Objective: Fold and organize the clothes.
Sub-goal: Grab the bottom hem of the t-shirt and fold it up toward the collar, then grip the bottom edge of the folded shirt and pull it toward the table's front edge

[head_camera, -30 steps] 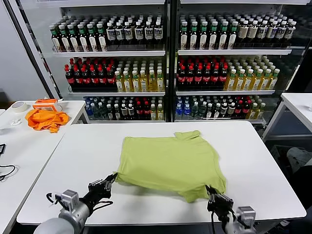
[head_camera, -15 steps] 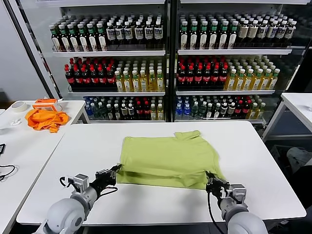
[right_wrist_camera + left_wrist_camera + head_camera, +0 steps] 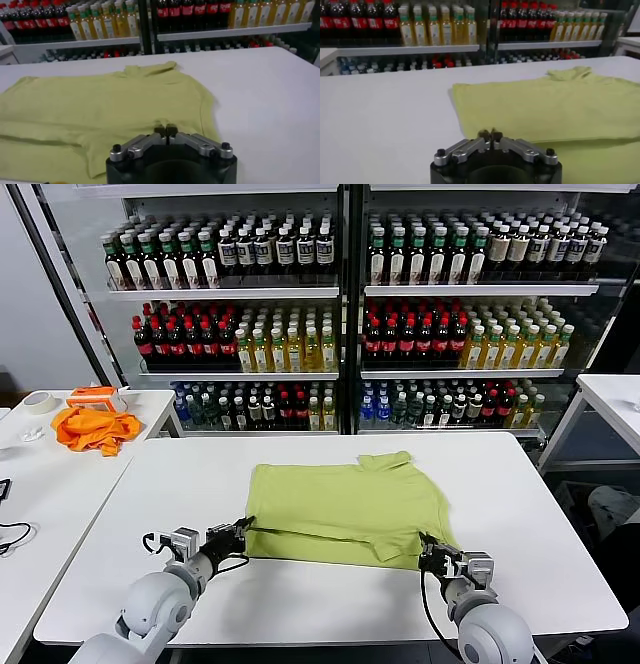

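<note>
Left end effector (image 3: 238, 533) sits low at the shirt's (image 3: 345, 499) near-left corner. From its wrist cam the fingertips (image 3: 484, 135) look pressed together at the fabric edge; can't tell whether any cloth is pinched between them or they've just let go.

Right end effector (image 3: 432, 548) is at the shirt's near-right corner, same posture. Its fingertips (image 3: 171, 130) meet right over the hem, and again I can't tell whether it's clenched on fabric or empty.

Shirt: light yellow-green, short-sleeved, lying flat mid-way across the white surface (image 3: 520, 514). The near edge is doubled over onto itself, so a fold line runs left to right between the two end effectors. The far sleeve points away from the robot, toward the shelving.

Left of the shirt, on a separate side surface (image 3: 40, 474): a crumpled orange cloth (image 3: 96, 429), an orange-and-white box (image 3: 93, 396) just behind it, and a tape roll (image 3: 39, 402) beside that.

Beyond the shirt: shelving units (image 3: 345, 304), every shelf packed with upright bottles (image 3: 300, 349) in rows, with red, white and green caps, dark and yellow contents.
</note>
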Controlling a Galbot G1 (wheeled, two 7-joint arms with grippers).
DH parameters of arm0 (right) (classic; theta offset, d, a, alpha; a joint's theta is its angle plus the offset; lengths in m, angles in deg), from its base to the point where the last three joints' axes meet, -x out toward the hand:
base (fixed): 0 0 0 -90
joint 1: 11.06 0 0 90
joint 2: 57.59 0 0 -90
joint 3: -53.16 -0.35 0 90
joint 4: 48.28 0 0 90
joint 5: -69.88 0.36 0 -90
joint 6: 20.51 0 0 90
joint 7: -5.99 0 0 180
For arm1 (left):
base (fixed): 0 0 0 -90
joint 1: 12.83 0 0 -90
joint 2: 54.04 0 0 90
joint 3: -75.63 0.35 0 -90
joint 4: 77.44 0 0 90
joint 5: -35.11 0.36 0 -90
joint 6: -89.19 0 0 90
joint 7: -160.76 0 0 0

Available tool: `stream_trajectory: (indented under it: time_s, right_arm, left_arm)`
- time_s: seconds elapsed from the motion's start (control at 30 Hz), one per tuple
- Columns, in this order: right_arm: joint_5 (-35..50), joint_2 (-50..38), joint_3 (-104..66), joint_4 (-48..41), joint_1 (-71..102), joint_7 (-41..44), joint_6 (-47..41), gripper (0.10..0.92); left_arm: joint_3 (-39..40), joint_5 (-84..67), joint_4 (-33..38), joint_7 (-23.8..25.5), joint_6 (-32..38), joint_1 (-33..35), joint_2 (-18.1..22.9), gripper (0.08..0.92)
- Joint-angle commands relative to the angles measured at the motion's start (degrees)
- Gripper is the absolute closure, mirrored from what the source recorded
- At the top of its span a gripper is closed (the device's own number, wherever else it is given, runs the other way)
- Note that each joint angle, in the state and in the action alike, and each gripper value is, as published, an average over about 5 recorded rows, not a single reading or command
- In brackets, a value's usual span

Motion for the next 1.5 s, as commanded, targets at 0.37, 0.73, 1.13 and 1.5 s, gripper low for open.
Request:
stream_trajectory:
  time_s: [0.37,0.73,1.13,1.5]
  right_arm:
    - [-1.03,-1.77,-10.6,5.19,11.72,3.14,-0.6,0.403]
    - [-0.83,-1.32,-10.06,2.09,11.71,3.05,0.84,0.215]
    - [1.44,-1.33,-8.73,0.5,10.78,3.95,2.57,0.51]
    - [1.58,-0.75,-8.15,1.77,11.62,4.36,4.4,0.83]
  left_arm:
    - [-2.7,-7.65,9.09,-7.77,-4.08,5.06,-1.87,0.464]
    - [-1.3,-4.01,8.71,-9.43,-4.49,8.63,-1.61,0.192]
    - [-0.79,-2.45,7.92,-9.35,-4.44,9.68,-0.58,0.424]
    - [-0.45,-1.71,8.43,-9.12,-4.35,9.92,0.18,0.744]
